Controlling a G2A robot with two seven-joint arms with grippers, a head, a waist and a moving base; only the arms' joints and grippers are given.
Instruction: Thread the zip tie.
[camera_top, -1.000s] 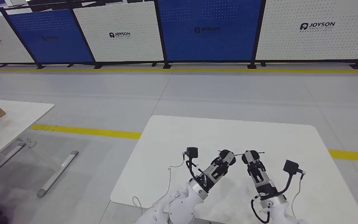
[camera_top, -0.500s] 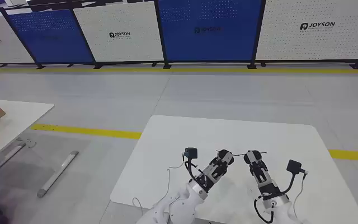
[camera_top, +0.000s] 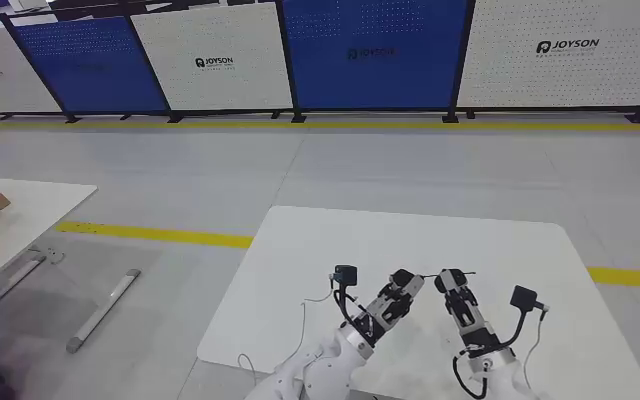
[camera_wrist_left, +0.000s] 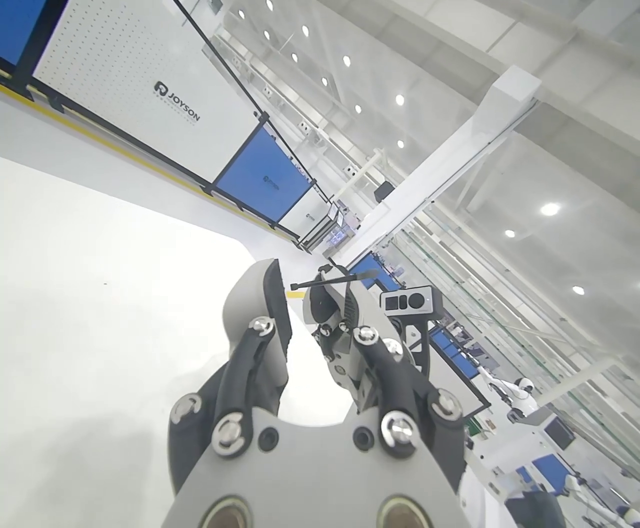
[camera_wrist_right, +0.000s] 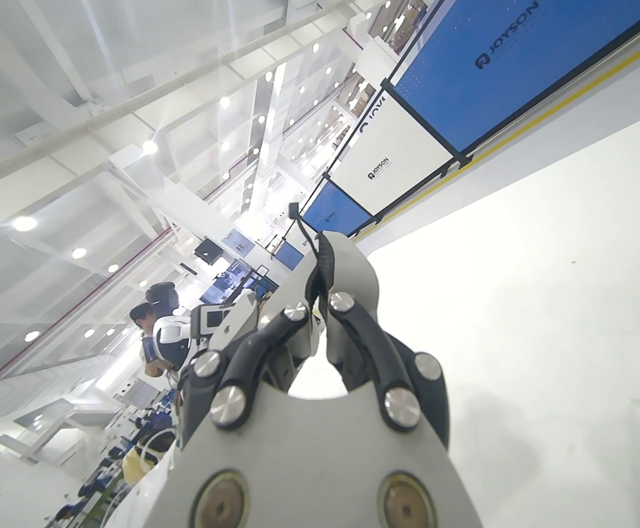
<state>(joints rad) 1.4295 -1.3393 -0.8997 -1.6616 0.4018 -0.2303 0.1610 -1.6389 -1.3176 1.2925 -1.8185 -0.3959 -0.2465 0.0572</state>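
Note:
A thin black zip tie (camera_top: 430, 275) hangs in the air between my two grippers, high over the near part of the white table (camera_top: 400, 230). My right gripper (camera_wrist_right: 324, 246) is shut on the zip tie (camera_wrist_right: 303, 231), and the tie's small head pokes up past the fingertips. In the top view the right gripper (camera_top: 450, 278) sits just right of the left gripper (camera_top: 408, 281). My left gripper (camera_wrist_left: 312, 295) is open, and the free end of the zip tie (camera_wrist_left: 332, 281) reaches into the gap between its fingers (camera_wrist_left: 272, 300). I cannot tell whether the tie touches them.
The table's near edge runs just below both arms, with a thin cable (camera_top: 302, 320) hanging off it. A second white table (camera_top: 35, 205) stands to the left across the floor. Blue and white pegboard panels (camera_top: 370, 55) line the back.
Both arms have shifted only slightly, staying close together. The right gripper keeps its hold on the zip tie and the left has opened.

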